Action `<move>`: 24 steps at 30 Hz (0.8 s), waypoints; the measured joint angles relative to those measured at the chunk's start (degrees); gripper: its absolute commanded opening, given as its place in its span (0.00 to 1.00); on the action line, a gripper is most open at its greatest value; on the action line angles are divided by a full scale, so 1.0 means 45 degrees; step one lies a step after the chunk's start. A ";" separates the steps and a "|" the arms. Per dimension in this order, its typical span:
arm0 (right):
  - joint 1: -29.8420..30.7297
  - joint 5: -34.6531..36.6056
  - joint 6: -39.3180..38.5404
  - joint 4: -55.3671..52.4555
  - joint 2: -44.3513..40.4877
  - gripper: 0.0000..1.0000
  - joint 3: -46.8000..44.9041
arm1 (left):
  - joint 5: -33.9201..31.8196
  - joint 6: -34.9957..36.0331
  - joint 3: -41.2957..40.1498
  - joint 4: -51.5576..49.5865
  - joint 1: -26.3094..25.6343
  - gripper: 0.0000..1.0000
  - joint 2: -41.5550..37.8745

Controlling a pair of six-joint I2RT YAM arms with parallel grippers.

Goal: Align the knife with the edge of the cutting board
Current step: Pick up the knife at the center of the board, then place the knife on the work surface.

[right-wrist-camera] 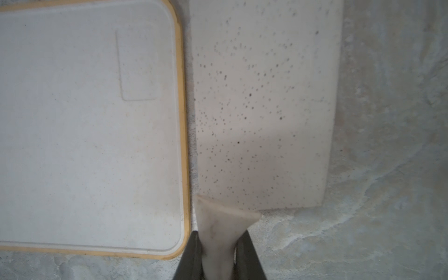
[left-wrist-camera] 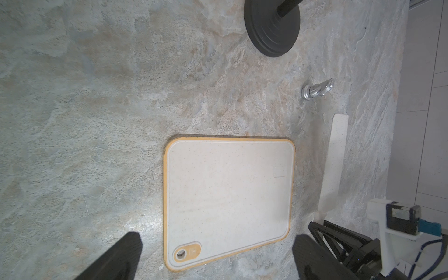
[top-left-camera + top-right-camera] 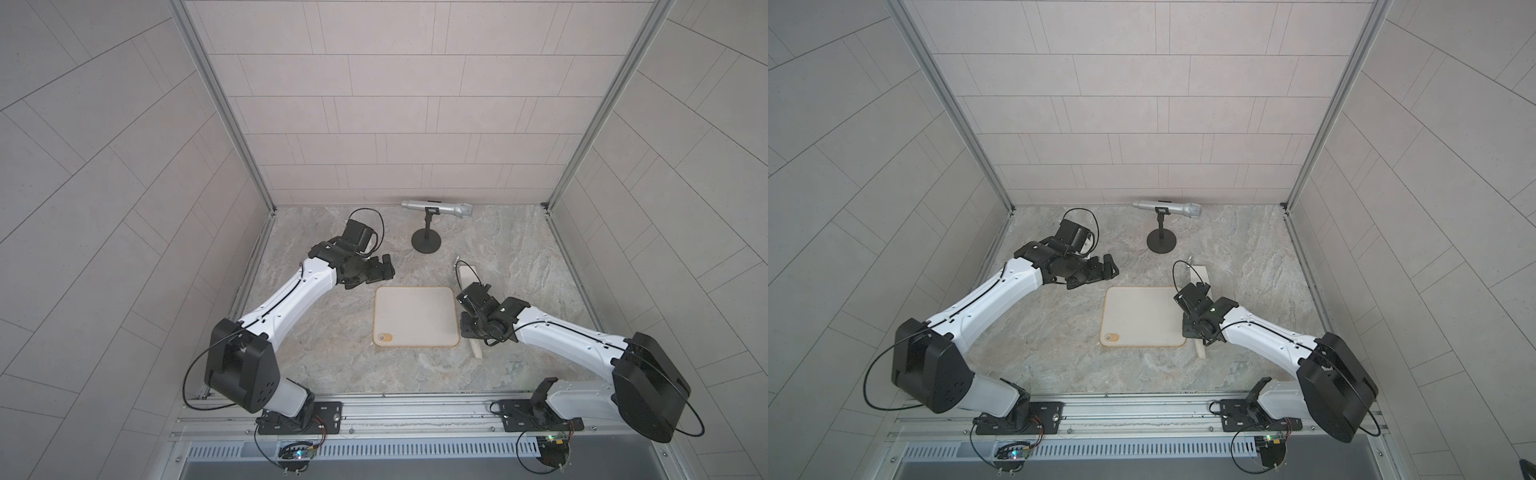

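Nearest, right gripper (image 1: pixel 218 242) clamped shut on the handle of the knife (image 1: pixel 261 109), likely for steering; blade flat on the table (image 1: pixel 388 145), just beside the cutting board (image 1: pixel 84 121), near parallel, thin gap between; farther, left gripper (image 3: pixel 388 267) open, empty, out of the way; beyond, microphone (image 3: pixel 436 209).

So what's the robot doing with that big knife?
The right gripper pinches the knife by its handle. The knife lies flat on the table beside the cutting board, its blade nearly along the board's edge with a thin gap between. The left gripper is open, off to the side, holding nothing.
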 measured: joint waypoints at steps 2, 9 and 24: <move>0.0209 0.0151 0.0063 -0.0073 0.0146 0.00 0.0185 | 0.0015 0.0000 -0.0005 0.0000 0.0000 1.00 0.0000; 0.0889 0.0491 0.0199 -0.0389 0.0661 0.00 0.0617 | 0.0029 -0.0005 -0.0097 0.0019 0.0000 1.00 0.0000; 0.2482 0.1020 0.0457 -0.1020 0.2550 0.00 0.2108 | 0.0024 -0.0005 -0.0121 0.0024 -0.0005 1.00 0.0005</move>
